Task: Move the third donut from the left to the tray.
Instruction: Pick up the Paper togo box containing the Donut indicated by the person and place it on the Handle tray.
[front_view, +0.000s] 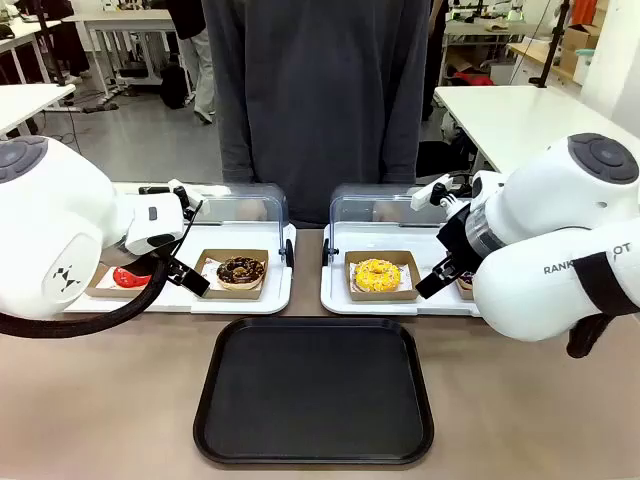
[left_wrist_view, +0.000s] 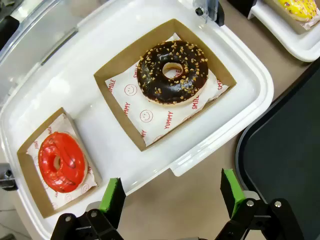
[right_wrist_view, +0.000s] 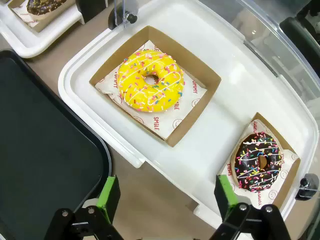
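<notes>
You can see the third donut (right_wrist_view: 150, 86) in its cardboard holder (right_wrist_view: 200, 75) on a white tray (right_wrist_view: 220, 130), beside the black tray (front_view: 313, 450) on the worktop (front_view: 100, 400). Your right end effector (right_wrist_view: 166, 192) hovers near it, spread wide and holding nothing. Your left end effector (left_wrist_view: 171, 189) is equally wide near the chocolate donut (left_wrist_view: 172, 72).

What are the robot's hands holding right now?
Nothing. The left gripper and the right gripper are both open and empty. The yellow donut sits untouched in its holder.
</notes>
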